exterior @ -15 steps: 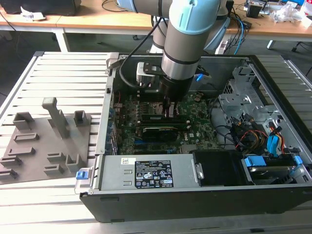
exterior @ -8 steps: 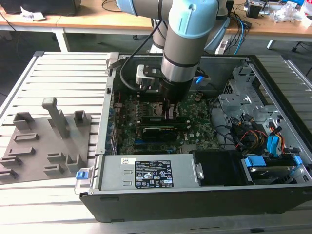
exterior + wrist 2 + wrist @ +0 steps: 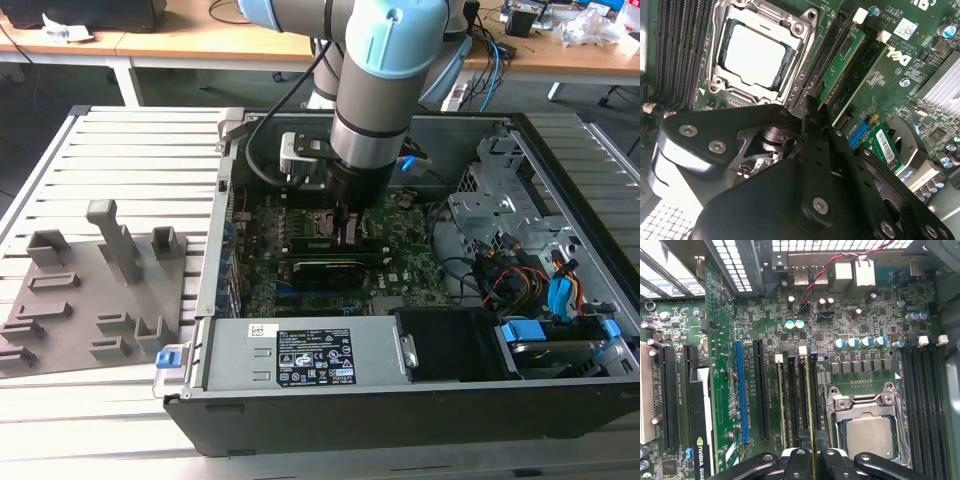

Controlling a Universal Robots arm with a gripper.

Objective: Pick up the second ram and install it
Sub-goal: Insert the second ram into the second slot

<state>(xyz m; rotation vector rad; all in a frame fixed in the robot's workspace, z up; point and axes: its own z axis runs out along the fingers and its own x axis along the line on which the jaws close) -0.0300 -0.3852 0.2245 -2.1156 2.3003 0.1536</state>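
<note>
- My fingers [image 3: 800, 460] are drawn close together and clamp the second ram [image 3: 810, 405] between them. In the first wrist view its thin edge runs straight out from between the tips.
- In the second wrist view the same green stick [image 3: 840, 62] reaches away from my gripper [image 3: 816, 105], its label face showing.
- The stick lies along one of the black memory slots [image 3: 792, 400], its far end near a white latch [image 3: 802, 350]. I cannot tell whether it is pressed fully home.
- Just beside those slots sits the CPU socket [image 3: 867, 432], its metal frame shut around the silver processor lid.
- On the slots' other side are a long black expansion slot [image 3: 761, 390], then a blue one [image 3: 740, 390].
- All of this is on the green motherboard [image 3: 860, 325].
- In the exterior view my gripper [image 3: 348, 225] is down inside the open computer case [image 3: 400, 420], with the silver power supply [image 3: 300, 350] at the case's near wall.
- The grey slotted tray [image 3: 90, 300] lies outside the case, on the slatted metal table [image 3: 150, 150], toward the exterior view's left.
- A wooden desk [image 3: 200, 40] stands behind it all.
</note>
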